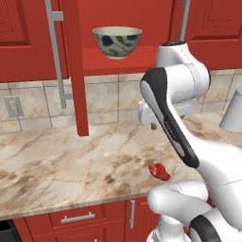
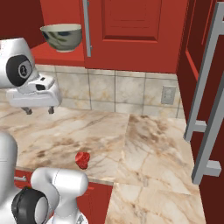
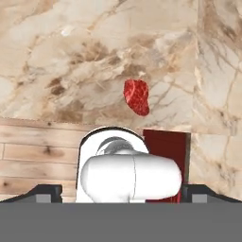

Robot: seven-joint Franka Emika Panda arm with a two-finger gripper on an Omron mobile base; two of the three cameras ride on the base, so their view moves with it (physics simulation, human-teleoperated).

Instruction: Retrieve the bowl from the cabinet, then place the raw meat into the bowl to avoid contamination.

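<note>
The bowl (image 1: 117, 41) is sitting upright on the red shelf (image 1: 113, 63) of the open cabinet (image 1: 28, 42), near the shelf's front edge and well above the marble desk (image 1: 71, 160). The raw meat (image 1: 159, 171) is lying on the desk below and well forward of the cabinet shelf, near the desk's front edge, with nothing touching it. The end effector (image 2: 39, 110) is hanging over the desk below the shelf, its fingers pointing down, spread wide and gripping nothing; in the hand view it is looking straight down at the meat.

The first step, fetching the bowl, appears not yet done, since the bowl is sitting in the cabinet with the door (image 2: 131, 35) swung open. The arm is probably getting ready for that reach. The next move is calling for the hand to lift toward the shelf, tilt so the fingers can straddle the bowl's rim, close on the wall, and carry it down to the desk beside the meat. The door's long bar handle (image 1: 56, 52) is hanging beside the shelf, so the approach needs to stay clear of it
</note>
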